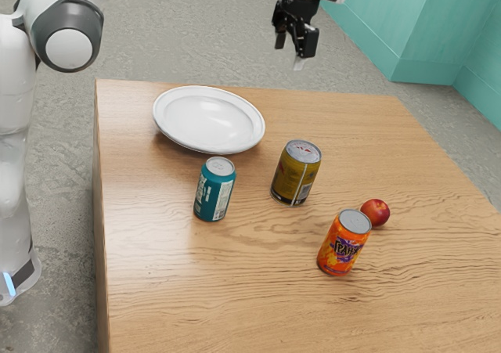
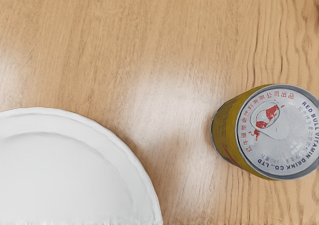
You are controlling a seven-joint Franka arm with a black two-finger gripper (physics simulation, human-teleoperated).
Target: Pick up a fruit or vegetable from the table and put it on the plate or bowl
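Note:
A small red apple (image 1: 375,211) lies on the wooden table toward the exterior view's right, just behind an orange can. The white plate (image 1: 208,119) rests near the table's far left corner, with nothing on it. My gripper (image 1: 293,49) hangs high above the table's far edge, to the right of the plate and well away from the apple. Its fingers stand open with nothing between them. In the wrist view, part of the plate (image 2: 65,175) lies below the hand.
Three upright cans stand on the table (image 1: 258,290): a teal one (image 1: 214,189), a yellow Red Bull one (image 1: 296,172) (image 2: 271,132) and an orange one (image 1: 343,243) close beside the apple. Teal walls rise at the far right.

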